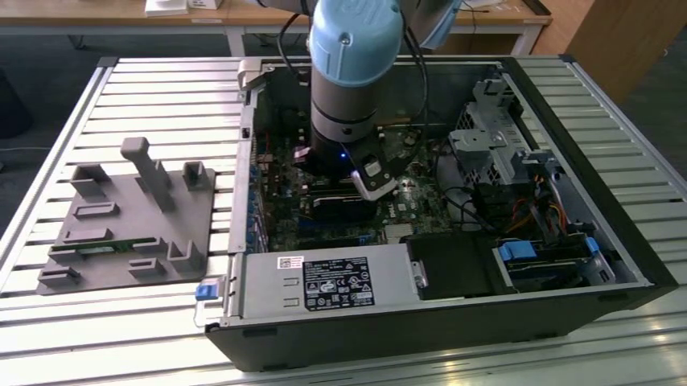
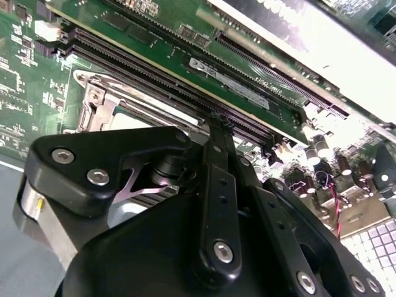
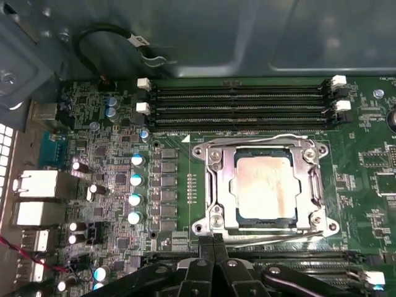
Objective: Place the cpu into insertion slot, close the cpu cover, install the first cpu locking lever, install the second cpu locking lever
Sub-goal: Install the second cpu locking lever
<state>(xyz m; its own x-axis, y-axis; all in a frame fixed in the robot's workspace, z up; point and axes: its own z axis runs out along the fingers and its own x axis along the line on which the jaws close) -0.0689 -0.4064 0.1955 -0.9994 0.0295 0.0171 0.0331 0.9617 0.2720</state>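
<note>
In the first wrist view the cpu (image 3: 263,185) sits inside the insertion slot (image 3: 216,218) on the green motherboard (image 3: 179,185), and its silvery-tan face shows through the cut-out centre of the cpu cover (image 3: 226,185), which lies flat over it. A thin wire lever (image 3: 260,137) runs along the side of the socket near the black memory slots (image 3: 238,105), and another wire lever (image 3: 272,233) runs along the opposite side. The gripper (image 3: 213,242) is just beside this second side of the socket, with its two black fingers pressed together and nothing held between them. In the second wrist view the closed fingertips (image 2: 216,124) stand close to the corner of the metal socket frame (image 2: 93,99). In the exterior view the arm (image 1: 349,72) reaches down into the open computer case (image 1: 601,241), which lies on a slatted table (image 1: 108,322). A grey fixture plate (image 1: 124,225) rests on the table at the exterior view's left of the case.
</note>
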